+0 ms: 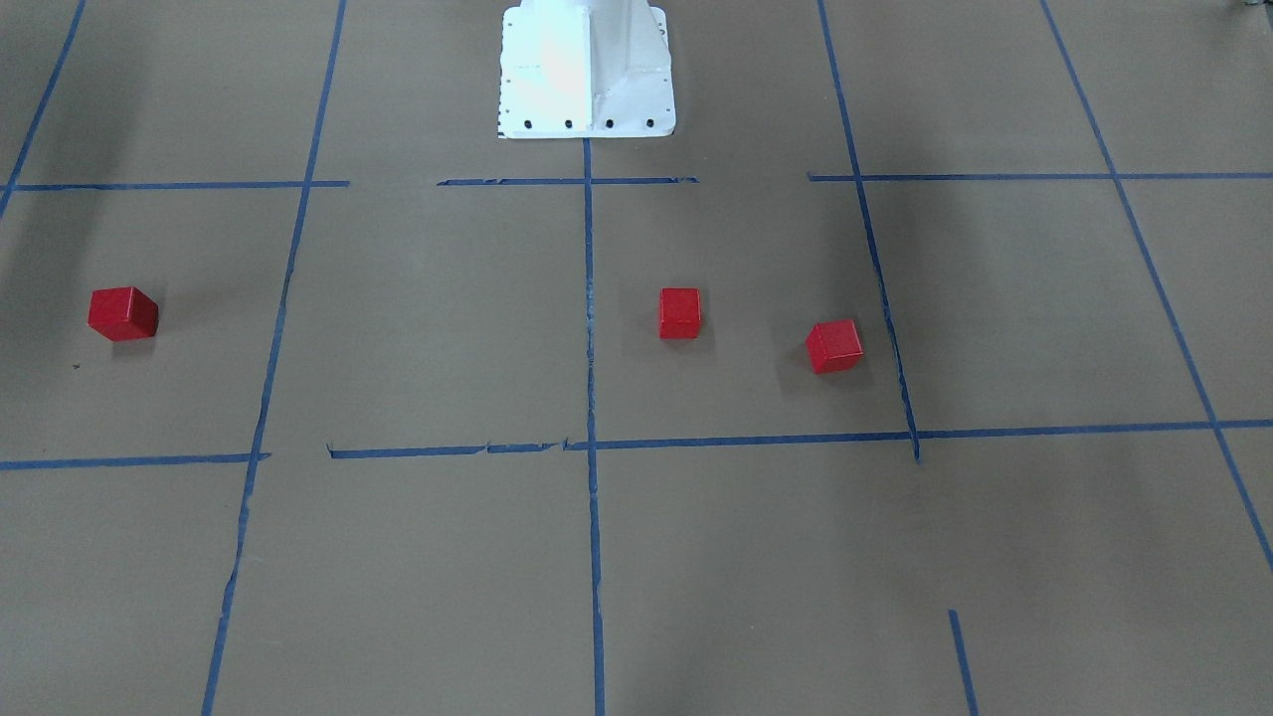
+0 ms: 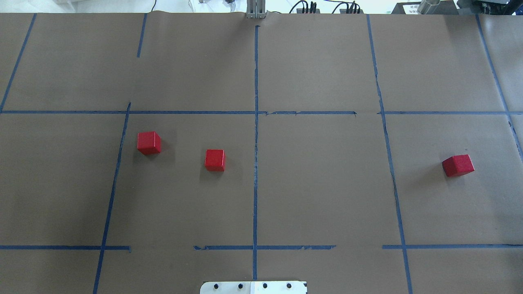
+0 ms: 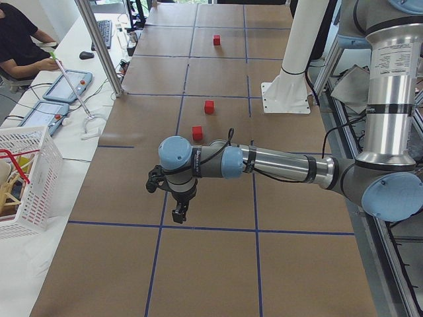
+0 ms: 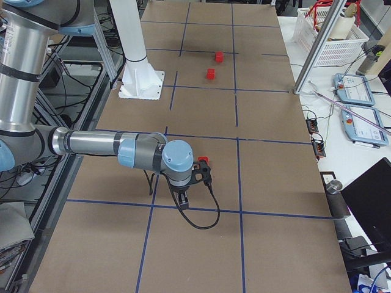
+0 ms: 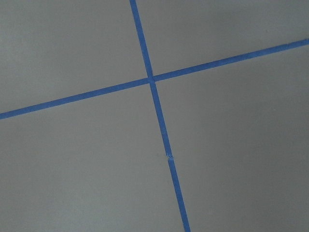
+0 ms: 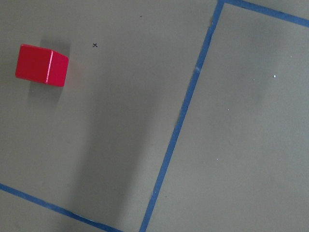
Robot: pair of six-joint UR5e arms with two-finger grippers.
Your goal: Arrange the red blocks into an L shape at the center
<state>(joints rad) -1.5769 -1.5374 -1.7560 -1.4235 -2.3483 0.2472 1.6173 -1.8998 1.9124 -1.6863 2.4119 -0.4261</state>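
Three red blocks lie apart on the brown table. In the overhead view one red block (image 2: 149,143) sits at left, a second (image 2: 215,159) just left of the centre line, and the third (image 2: 458,165) far right. The front view shows them as well (image 1: 833,346) (image 1: 680,313) (image 1: 123,313). The third block also shows in the right wrist view (image 6: 41,65). My left gripper (image 3: 179,214) shows only in the exterior left view, hanging over bare table away from the blocks. My right gripper (image 4: 184,200) shows only in the exterior right view, near the third block (image 4: 203,160). I cannot tell whether either gripper is open or shut.
Blue tape lines (image 5: 153,82) mark a grid on the table. The white robot pedestal (image 1: 587,70) stands at the robot's edge. A white basket (image 3: 20,178), a metal post (image 3: 99,46), tablets and a seated operator (image 3: 20,39) are along the far side.
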